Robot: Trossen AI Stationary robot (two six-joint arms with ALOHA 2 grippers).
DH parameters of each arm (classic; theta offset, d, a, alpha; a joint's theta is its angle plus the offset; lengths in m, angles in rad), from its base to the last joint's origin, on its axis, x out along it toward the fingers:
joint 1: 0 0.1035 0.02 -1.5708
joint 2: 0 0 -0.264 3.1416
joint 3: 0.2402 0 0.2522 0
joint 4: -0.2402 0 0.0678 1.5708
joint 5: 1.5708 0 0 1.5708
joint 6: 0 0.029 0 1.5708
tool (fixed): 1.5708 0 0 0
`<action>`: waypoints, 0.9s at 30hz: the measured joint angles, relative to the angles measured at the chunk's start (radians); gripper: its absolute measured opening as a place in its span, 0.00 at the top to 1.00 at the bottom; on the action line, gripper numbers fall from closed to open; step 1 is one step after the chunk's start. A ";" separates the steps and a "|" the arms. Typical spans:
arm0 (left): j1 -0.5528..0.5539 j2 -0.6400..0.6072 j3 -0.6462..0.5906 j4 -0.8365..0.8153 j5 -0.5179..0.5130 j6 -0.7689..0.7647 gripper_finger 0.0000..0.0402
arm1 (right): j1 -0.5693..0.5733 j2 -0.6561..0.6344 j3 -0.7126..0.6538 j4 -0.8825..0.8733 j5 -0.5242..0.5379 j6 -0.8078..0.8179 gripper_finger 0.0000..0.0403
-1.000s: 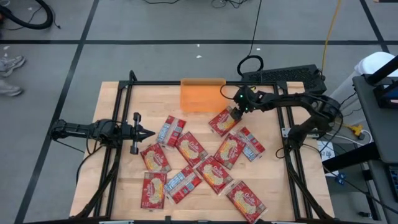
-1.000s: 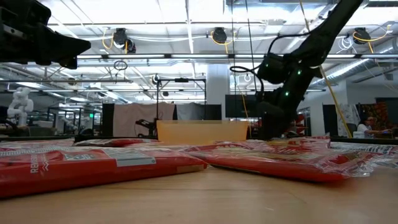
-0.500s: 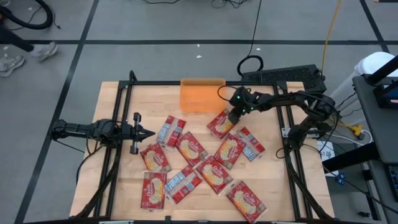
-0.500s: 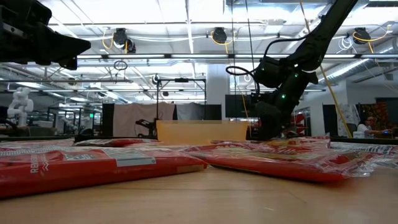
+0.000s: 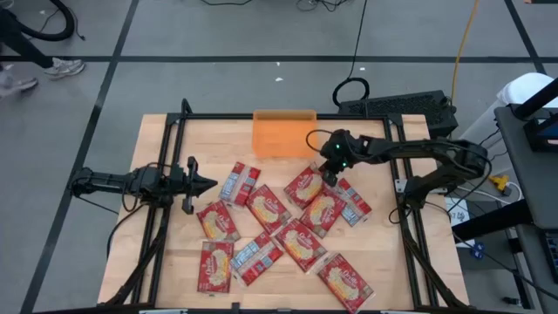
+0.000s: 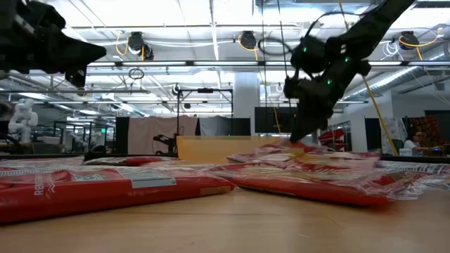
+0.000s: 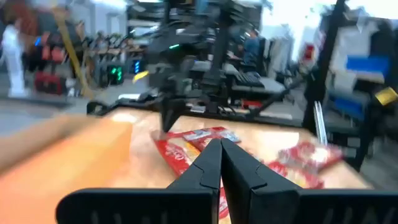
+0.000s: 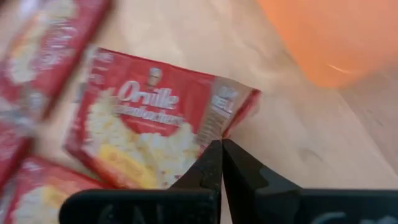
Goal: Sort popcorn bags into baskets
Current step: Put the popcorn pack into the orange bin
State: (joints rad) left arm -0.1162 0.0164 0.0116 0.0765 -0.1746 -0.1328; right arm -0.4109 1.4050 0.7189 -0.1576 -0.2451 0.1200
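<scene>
The right hand [image 5: 330, 178], fingers pressed together, pinches a bag [image 5: 304, 186] by its edge near the bin [image 5: 283, 133]. So thin a grip could let it slip short. The left hand [image 5: 207, 184], closed, waits.

— Where is each arm?
— The right gripper [image 5: 330, 177] points steeply down, fingers pressed together. The left gripper [image 5: 207, 184] lies level and closed, well apart from it.

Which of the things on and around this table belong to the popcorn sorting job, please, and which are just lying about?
Job:
popcorn bags
orange basket
right gripper, shut at the edge of a bag

Lying about:
left gripper, shut, waiting at the table's left
keyboard
cables
</scene>
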 joint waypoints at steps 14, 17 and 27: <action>-0.032 0.307 0.000 0.332 -0.107 -0.224 0.95 | 0.266 -0.149 0.002 0.128 0.091 0.026 1.00; -0.045 0.434 0.000 0.445 -0.134 -0.216 0.89 | 0.295 -0.149 0.002 0.162 0.095 0.025 1.00; -0.077 0.898 0.101 0.632 -0.167 -0.178 0.47 | 0.384 -0.140 0.003 0.238 0.145 0.018 1.00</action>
State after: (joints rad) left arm -0.1934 0.9148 0.1127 0.7084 -0.3414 -0.3108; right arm -0.0272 1.2645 0.7216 0.0799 -0.0998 0.1379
